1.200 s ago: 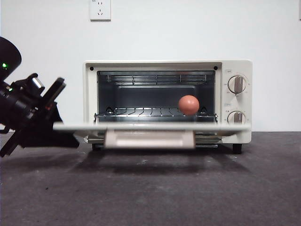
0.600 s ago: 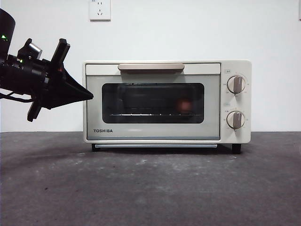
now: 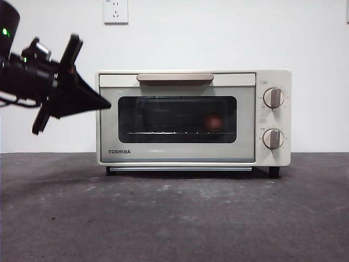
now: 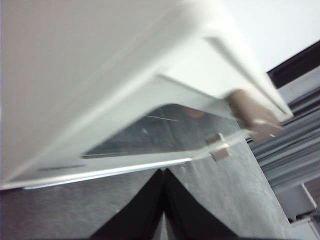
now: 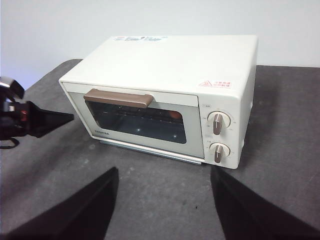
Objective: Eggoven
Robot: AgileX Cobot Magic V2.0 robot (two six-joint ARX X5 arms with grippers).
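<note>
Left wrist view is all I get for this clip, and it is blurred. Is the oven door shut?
Observer: Yes. The front view shows the oven with its door shut and the handle up at the top.
Operator: Any egg in there?
Observer: The egg shows dimly through the glass, on the rack, toward the knob side.
Operator: How close is the left claw to the oven?
Observer: In the right wrist view the left claw, shut, points at the oven's front corner far from the knobs, apart from it. The right claw is open, back from the oven.
</note>
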